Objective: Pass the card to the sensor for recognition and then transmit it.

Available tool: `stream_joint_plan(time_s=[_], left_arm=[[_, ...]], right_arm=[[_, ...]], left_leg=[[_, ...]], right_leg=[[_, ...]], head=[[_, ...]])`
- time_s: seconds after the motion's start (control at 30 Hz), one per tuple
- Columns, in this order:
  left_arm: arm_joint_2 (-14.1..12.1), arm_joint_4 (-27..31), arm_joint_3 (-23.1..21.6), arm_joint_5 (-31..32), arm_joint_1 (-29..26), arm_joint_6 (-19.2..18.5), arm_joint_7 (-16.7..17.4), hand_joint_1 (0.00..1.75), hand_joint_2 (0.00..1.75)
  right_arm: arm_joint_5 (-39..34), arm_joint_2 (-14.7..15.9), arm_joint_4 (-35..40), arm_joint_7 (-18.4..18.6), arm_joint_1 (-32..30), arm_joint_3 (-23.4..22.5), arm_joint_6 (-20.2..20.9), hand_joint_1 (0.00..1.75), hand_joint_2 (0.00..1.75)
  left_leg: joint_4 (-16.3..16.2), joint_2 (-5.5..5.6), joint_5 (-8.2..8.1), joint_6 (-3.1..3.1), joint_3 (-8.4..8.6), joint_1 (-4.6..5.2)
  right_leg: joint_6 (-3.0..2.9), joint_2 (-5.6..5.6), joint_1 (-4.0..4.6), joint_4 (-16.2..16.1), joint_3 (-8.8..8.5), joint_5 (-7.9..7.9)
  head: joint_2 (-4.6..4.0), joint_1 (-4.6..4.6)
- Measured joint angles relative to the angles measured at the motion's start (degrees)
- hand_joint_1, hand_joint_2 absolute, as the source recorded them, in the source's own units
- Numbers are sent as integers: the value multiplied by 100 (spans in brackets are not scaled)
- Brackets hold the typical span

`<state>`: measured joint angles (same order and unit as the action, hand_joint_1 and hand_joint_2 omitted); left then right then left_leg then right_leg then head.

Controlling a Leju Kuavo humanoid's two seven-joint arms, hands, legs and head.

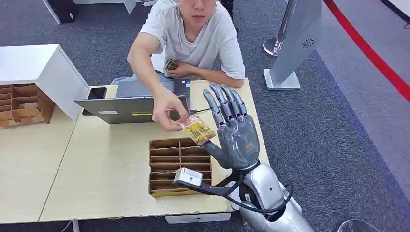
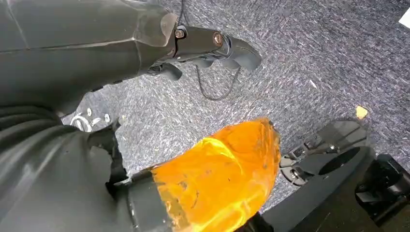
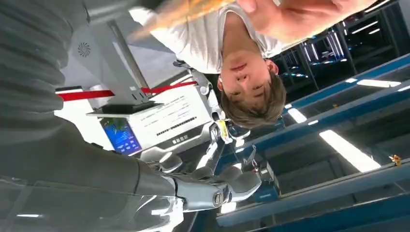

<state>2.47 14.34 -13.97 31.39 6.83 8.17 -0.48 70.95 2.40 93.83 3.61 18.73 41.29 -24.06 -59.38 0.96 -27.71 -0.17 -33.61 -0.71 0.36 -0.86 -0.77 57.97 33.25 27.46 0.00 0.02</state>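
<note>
Head view: grey carpet [image 1: 329, 121] across the room, crossed by one red line [image 1: 367, 48] at the right. One pale wooden desk [image 1: 106, 174] in the middle, joined at the left by a second desk [image 1: 24, 164] carrying one white cabinet [image 1: 43, 72]. One grey kiosk stand [image 1: 295, 43] on the carpet past the desk's far right corner. One person in a white shirt [image 1: 193, 34] seated at the far edge. One open laptop [image 1: 130, 104] before the person, one black phone [image 1: 94, 94] just beside it. One brown slotted tray [image 1: 179, 164] near the front edge, the right wrist's small silver camera above it. Right hand [image 1: 234, 133] raised above the desk, fingers spread upright, thumb beneath one yellow card [image 1: 196, 129]; person's hand [image 1: 169, 113] pinching the same card from the far side. Left wrist view: left hand [image 2: 208, 41] over carpet, state unclear.
</note>
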Motion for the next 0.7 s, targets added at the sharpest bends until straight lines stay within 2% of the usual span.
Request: stream_joint_plan(time_s=[0.53, 0.7], left_arm=[[0, 0, 114, 112, 1, -13, 2, 0, 0], [0, 0, 188, 177, 0, -18, 2, 0, 0]], right_arm=[[-282, 0, 0, -120, 3, 53, 116, 175, 175], [-621, -7, 0, -223, 3, 105, 184, 175, 175]], left_leg=[[0, 0, 0, 0, 0, 0], [0, 0, 0, 0, 0, 0]], right_leg=[[0, 0, 0, 0, 0, 0], [0, 0, 0, 0, 0, 0]], head=[[0, 0], [0, 0]])
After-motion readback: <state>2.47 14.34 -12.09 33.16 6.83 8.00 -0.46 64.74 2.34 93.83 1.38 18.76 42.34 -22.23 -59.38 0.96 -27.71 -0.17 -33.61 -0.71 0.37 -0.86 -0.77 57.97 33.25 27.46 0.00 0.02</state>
